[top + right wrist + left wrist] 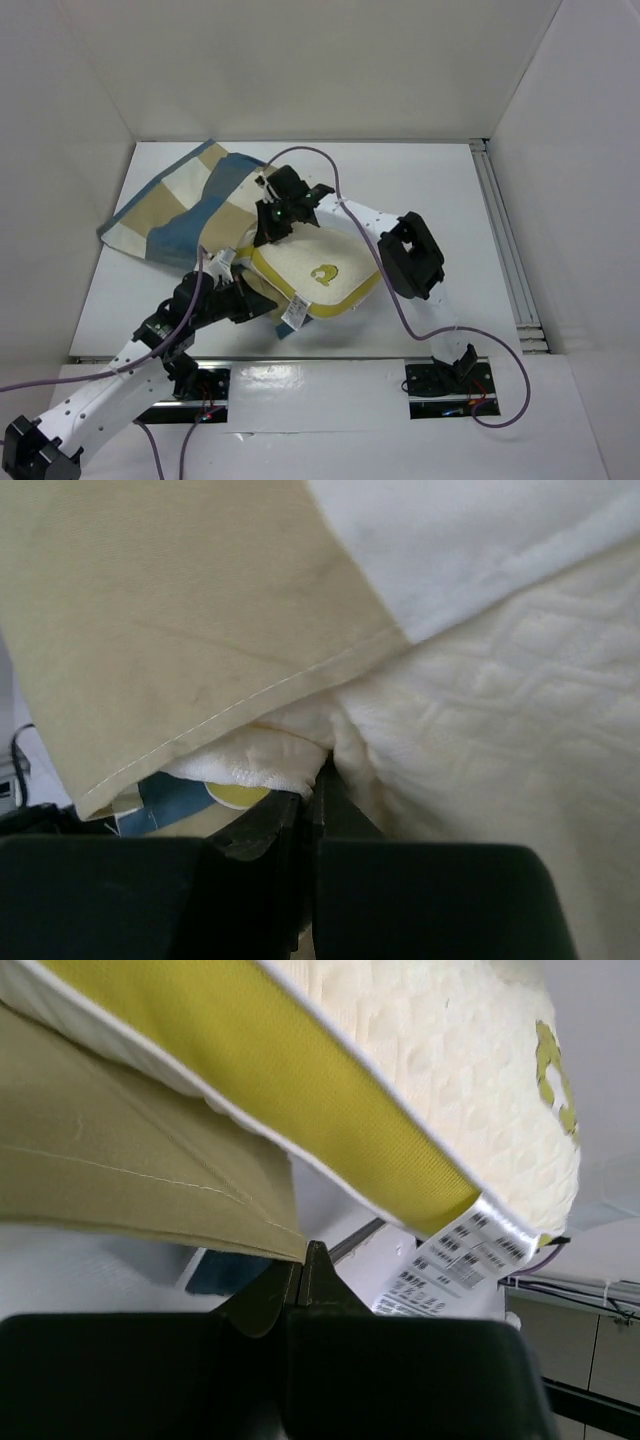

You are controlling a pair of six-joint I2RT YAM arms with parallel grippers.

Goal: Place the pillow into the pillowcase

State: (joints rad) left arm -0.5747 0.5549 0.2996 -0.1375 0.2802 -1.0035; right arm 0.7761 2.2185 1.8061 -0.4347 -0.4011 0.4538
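Both reaching inward: left gripper [305, 1260] tight on pillowcase [120, 1160], right gripper [320, 777] tight on pillow [500, 710]

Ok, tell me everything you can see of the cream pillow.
The cream quilted rectangular pillow with yellow piping, a yellow emblem and a white barcode tag lies askew, its far end under the hem of the blue, tan and cream checked pillowcase, tan fabric beneath its near edge. The right pincer seems to pinch its cover.

The pillow [305, 268] is cream with yellow edging and a yellow emblem [323, 273]; the pillowcase [175, 215] has blue, tan and cream checks; the surface [440, 190] is white.
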